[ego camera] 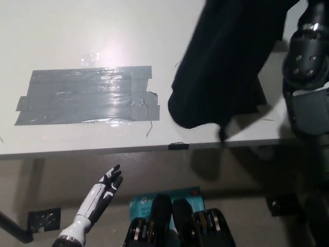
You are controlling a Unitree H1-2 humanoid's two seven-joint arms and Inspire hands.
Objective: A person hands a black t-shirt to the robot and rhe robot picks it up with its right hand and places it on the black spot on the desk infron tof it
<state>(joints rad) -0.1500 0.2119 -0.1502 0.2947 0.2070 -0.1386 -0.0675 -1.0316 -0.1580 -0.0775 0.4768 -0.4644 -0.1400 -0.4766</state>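
The black t-shirt [226, 62] hangs in a dark bundle over the desk [77, 31] at about 2 o'clock, its lower folds near the desk's front edge. The black right arm [307, 72] rises beside it at 3 o'clock — its hand lies out of frame, so its grip cannot be told. A grey tape patch [87, 96] lies at 10 o'clock. The white left hand [107, 186] rests at 7 o'clock below the desk edge — released, fingers apart.
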